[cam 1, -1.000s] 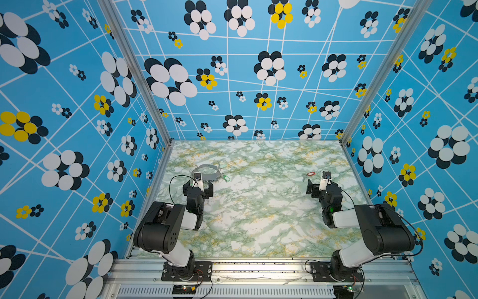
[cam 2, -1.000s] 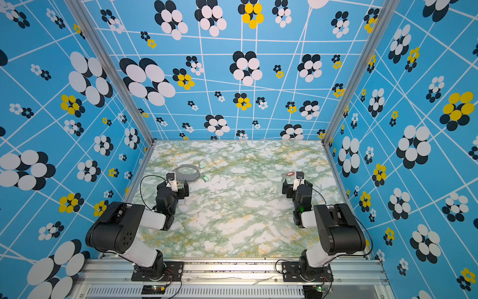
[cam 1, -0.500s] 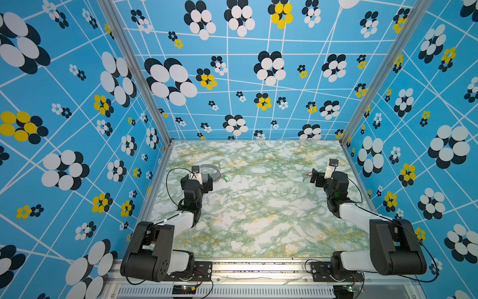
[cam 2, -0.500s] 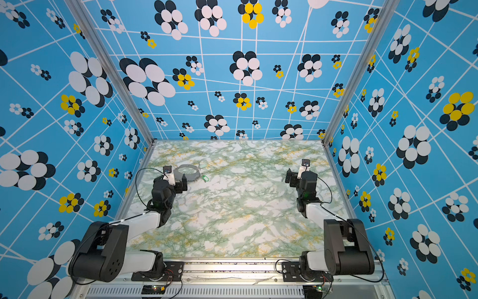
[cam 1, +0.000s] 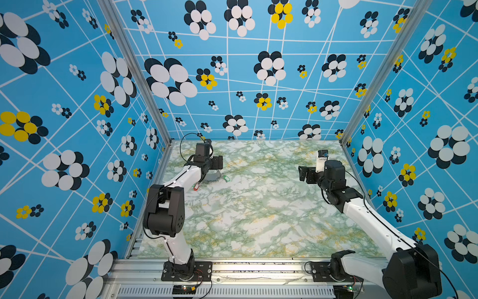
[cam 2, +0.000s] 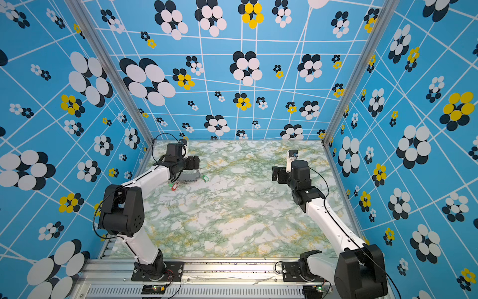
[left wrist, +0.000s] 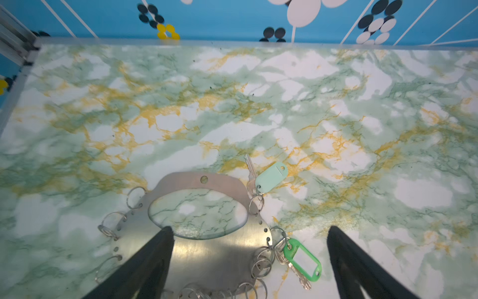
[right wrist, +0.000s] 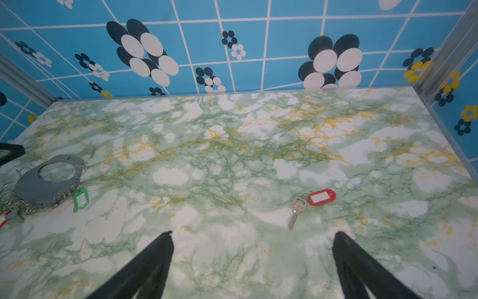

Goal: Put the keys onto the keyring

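The keyring (left wrist: 207,256) is a grey crescent plate rimmed with small silver rings, lying at the table's back left (cam 1: 212,177) (cam 2: 191,177) (right wrist: 38,186). At its rim lie a green key tag (left wrist: 302,261) (cam 1: 226,178) (cam 2: 205,178) (right wrist: 81,198) and a pale teal one (left wrist: 271,177) (right wrist: 97,159). A red tag (cam 1: 196,187) (cam 2: 174,187) lies at its near side. My left gripper (left wrist: 251,227) (cam 1: 219,162) hangs open over the plate. Another red tag (right wrist: 321,197) with a silver key (right wrist: 297,209) lies ahead of my open, empty right gripper (right wrist: 253,233) (cam 1: 304,174) (cam 2: 276,174); it is hidden in both top views.
The marble table (cam 1: 258,220) is closed in by patterned blue walls on the left (cam 1: 77,155), back (cam 1: 245,77) and right (cam 1: 413,155). An aluminium rail (cam 1: 245,269) carrying both arm bases runs along the front edge.
Both arms have unfolded and stretched out from their bases. The left gripper has moved back and right over the keyring. The right gripper has shifted left, now covering the loose red tag in the top views.
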Action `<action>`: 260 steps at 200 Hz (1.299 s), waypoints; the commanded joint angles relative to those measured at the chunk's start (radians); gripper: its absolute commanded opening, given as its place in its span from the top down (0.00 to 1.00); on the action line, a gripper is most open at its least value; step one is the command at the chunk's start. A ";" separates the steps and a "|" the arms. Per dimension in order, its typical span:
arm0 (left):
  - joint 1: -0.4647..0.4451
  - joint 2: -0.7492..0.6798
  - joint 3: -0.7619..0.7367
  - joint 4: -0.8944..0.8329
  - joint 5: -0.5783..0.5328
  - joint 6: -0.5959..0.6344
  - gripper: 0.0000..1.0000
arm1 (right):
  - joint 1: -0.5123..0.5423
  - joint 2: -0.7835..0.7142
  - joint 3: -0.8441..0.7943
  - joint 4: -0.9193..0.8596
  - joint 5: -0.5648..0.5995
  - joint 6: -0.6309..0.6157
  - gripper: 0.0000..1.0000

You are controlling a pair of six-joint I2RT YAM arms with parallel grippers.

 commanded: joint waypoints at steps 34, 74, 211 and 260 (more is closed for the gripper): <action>0.027 0.140 0.176 -0.253 0.053 -0.094 0.16 | 0.023 -0.078 0.022 -0.145 -0.067 0.049 0.01; 0.029 0.218 0.255 -0.334 0.029 -0.117 0.24 | 0.031 -0.071 0.027 -0.140 -0.080 0.066 0.01; 0.072 0.421 0.460 -0.492 -0.033 -0.123 0.45 | 0.048 -0.087 0.056 -0.159 -0.112 0.064 0.01; 0.073 0.444 0.475 -0.607 -0.008 -0.147 0.53 | 0.050 -0.104 0.060 -0.176 -0.111 0.060 0.01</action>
